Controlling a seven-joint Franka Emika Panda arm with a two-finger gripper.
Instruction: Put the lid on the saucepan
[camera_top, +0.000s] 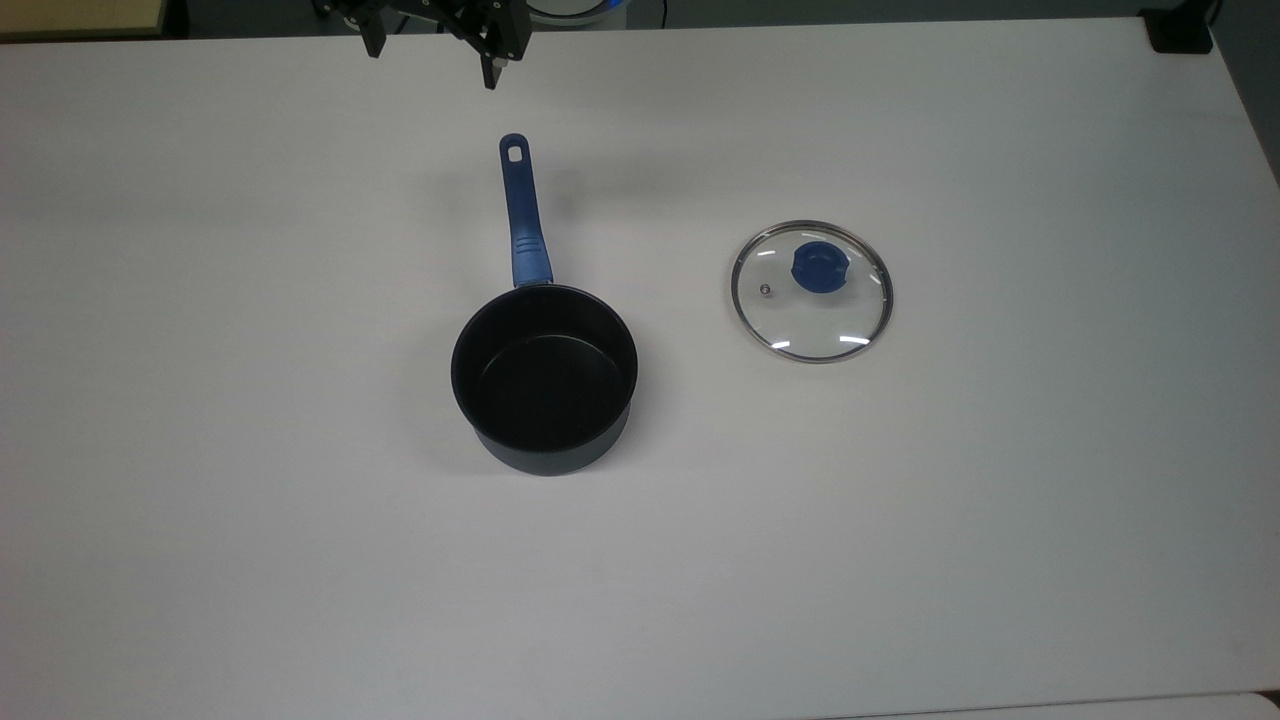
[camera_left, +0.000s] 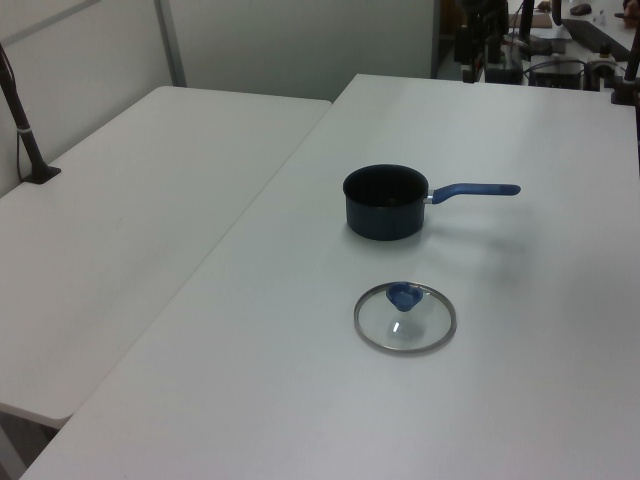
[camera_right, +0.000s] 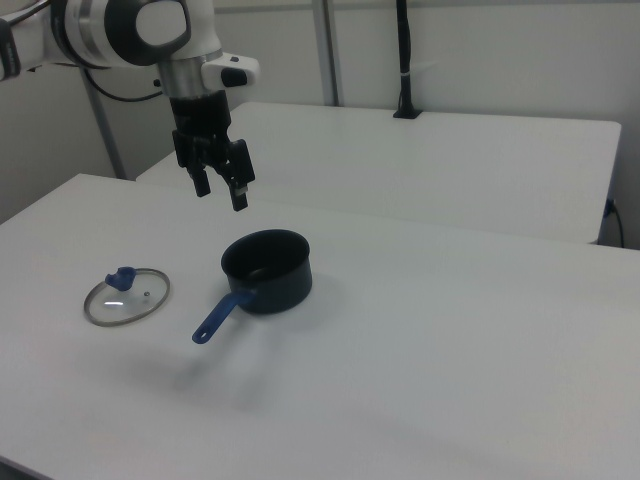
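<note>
Worktop bare on all sides of pan and lid. The two stand well apart, open lane between them. Pan handle juts toward the top view's top edge, blocking low passes there. Pincer hangs high above the worktop, fingers spread, free air below. Lid knob unobstructed from above.

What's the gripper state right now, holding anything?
Gripper: open, fingers spread and holding nothing, up in the air above the white table. The round clear glass lid with the blue knob lies flat on the table, beside the small dark saucepan with the blue handle.
</note>
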